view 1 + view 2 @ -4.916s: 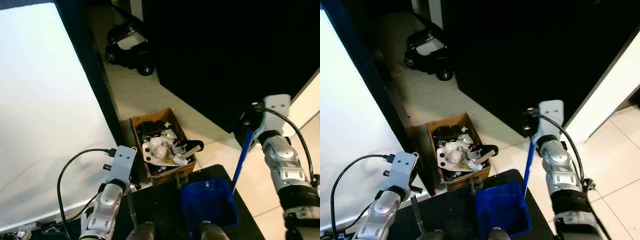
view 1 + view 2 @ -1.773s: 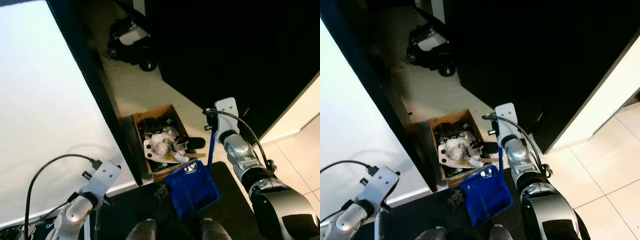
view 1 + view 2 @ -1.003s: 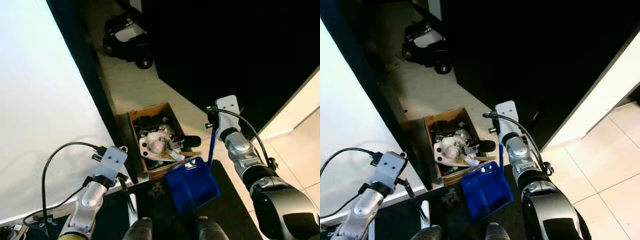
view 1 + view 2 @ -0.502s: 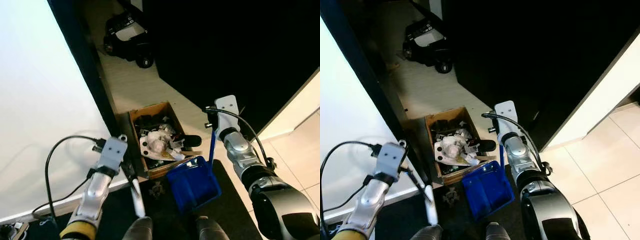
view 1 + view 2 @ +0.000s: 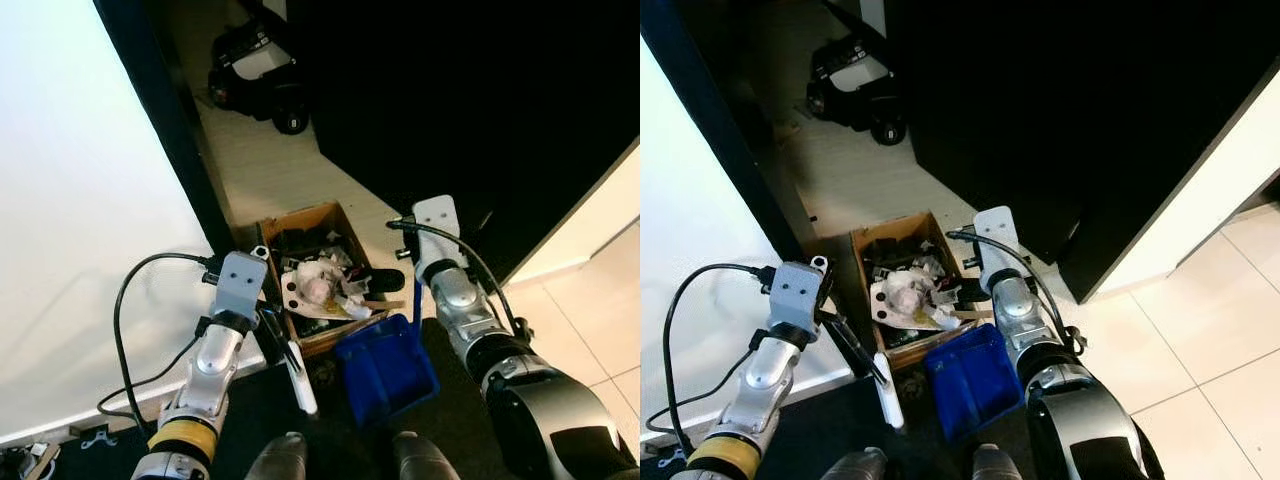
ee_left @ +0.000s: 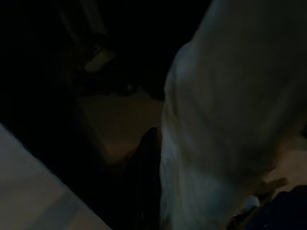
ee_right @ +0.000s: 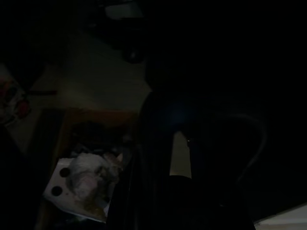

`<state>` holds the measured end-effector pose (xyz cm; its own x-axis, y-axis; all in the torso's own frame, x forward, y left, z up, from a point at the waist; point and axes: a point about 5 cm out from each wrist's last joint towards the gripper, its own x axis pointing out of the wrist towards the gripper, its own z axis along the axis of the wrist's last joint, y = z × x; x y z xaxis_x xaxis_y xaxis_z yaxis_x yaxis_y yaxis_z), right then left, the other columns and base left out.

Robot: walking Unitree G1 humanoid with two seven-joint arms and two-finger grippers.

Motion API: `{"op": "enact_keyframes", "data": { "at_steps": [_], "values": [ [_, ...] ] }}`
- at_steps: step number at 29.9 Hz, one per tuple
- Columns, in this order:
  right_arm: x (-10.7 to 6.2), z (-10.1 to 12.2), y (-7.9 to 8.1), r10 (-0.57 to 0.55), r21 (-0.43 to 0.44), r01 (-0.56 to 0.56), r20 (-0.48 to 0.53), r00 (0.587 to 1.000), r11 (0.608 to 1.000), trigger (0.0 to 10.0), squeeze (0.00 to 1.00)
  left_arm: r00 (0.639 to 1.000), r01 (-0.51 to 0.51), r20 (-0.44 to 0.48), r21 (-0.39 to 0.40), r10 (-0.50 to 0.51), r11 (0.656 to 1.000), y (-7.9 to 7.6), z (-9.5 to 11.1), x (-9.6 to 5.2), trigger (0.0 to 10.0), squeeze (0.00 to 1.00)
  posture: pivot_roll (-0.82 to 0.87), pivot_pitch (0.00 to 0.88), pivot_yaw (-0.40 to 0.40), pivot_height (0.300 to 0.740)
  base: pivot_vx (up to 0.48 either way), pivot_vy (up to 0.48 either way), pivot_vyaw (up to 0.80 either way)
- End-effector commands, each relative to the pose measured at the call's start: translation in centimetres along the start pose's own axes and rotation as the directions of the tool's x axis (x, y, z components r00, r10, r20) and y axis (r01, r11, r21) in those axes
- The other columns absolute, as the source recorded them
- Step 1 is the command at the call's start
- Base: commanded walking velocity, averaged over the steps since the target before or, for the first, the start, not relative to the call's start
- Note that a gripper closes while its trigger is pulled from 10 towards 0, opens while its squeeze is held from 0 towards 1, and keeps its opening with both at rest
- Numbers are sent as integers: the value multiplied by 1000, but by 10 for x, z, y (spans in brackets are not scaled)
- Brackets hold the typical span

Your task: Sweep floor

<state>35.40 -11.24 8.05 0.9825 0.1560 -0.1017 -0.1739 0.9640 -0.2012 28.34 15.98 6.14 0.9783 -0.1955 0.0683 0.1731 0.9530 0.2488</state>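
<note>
The step in hand looks like gathering debris into the pan. The right gripper (image 5: 417, 229) grasps the upright handle of the blue dustpan (image 5: 385, 368), which rests tilted on the dark mat (image 5: 250, 410) just right of a small pile of debris (image 5: 322, 372), with its far edge against the cardboard box (image 5: 318, 285) full of rubbish. The left gripper (image 5: 272, 325) is clenched on a white broom handle (image 5: 300, 380), angled down toward that pile from the left. Next, the broom should push the debris rightward into the pan's mouth while the pan holds flat and steady; then the load can be tipped into the box.
</note>
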Motion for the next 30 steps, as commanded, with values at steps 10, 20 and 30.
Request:
{"op": "enact_keyframes", "data": {
  "at_steps": [10,20,30],
  "values": [
    [-4,-6,15,44,-4,-44,-6,999,999,10000,0,993,91,-67,-40,-94,995,-22,-14,-15,10000,0,152,87,-25,740,0,0,0],
    [-4,-6,16,52,10,-52,-12,999,999,10000,0,999,45,1,-174,-45,984,-27,7,2,10000,0,153,82,-28,740,0,0,0],
    [-5,-8,17,58,110,-55,-24,998,992,10000,0,993,3,110,-315,33,949,-24,44,26,10000,0,153,83,-26,740,0,0,0]
  ]
}}
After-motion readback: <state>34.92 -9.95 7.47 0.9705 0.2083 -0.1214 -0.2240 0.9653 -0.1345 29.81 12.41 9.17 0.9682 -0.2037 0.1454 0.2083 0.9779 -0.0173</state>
